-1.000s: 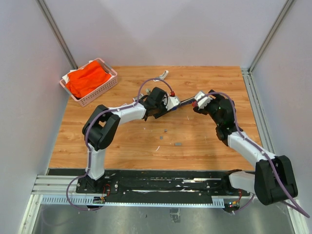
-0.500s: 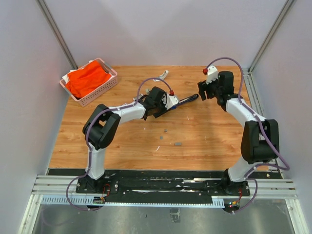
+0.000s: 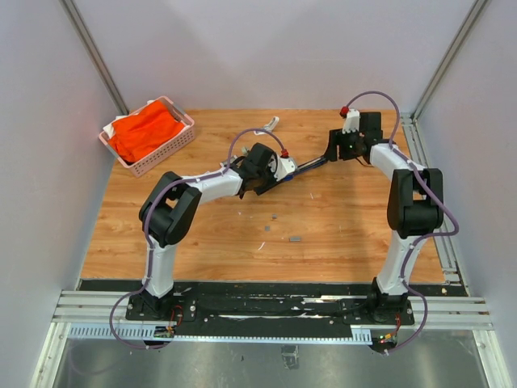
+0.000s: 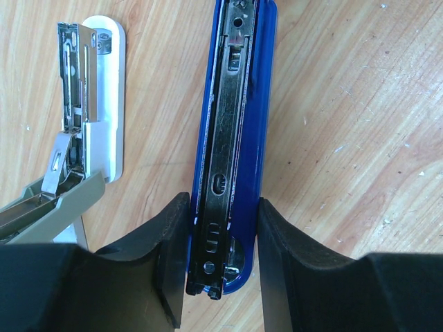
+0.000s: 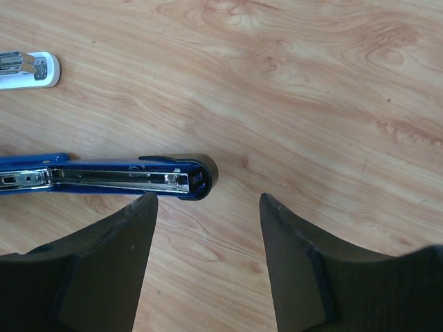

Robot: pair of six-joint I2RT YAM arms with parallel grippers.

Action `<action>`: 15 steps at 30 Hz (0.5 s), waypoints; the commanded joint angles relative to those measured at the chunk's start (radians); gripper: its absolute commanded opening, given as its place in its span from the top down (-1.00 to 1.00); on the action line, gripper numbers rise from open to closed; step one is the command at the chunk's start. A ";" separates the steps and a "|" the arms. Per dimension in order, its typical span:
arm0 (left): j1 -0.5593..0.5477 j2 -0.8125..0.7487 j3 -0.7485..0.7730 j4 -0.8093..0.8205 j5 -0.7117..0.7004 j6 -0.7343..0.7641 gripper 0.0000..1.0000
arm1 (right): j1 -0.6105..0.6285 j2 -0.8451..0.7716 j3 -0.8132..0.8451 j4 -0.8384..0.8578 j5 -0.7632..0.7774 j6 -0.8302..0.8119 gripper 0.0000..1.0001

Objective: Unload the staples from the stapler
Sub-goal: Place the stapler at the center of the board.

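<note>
My left gripper (image 4: 221, 232) pinches the stapler (image 4: 235, 138) by one end, toward the table's (image 3: 202, 242) far edge. My right gripper (image 5: 208, 202) hangs spread at its other end. If I close off-centre, the stapler could twist free.

On the table (image 3: 339, 226), the stapler (image 3: 311, 165) lies before a second stapler (image 3: 270, 124).
</note>
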 commanded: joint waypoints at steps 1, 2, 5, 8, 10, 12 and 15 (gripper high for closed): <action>0.005 0.009 0.033 -0.003 -0.001 -0.003 1.00 | -0.023 0.057 0.058 -0.052 -0.065 0.081 -0.24; 0.005 0.009 0.033 -0.004 -0.003 -0.005 1.00 | -0.026 0.069 0.066 -0.054 -0.073 0.090 -0.24; 0.005 0.011 0.038 -0.015 -0.008 -0.008 1.00 | -0.034 0.095 0.091 -0.058 -0.083 0.105 -0.18; 0.005 0.015 0.043 -0.023 -0.012 -0.010 0.98 | -0.036 0.115 0.109 -0.063 -0.085 0.106 -0.11; 0.005 0.019 0.051 -0.031 -0.013 -0.009 0.98 | -0.036 0.125 0.116 -0.065 -0.098 0.111 -0.09; 0.005 0.022 0.055 -0.036 -0.013 -0.010 0.98 | -0.039 0.136 0.123 -0.064 -0.119 0.123 -0.09; 0.005 0.025 0.058 -0.037 -0.015 -0.009 0.97 | -0.045 0.157 0.135 -0.060 -0.154 0.149 -0.07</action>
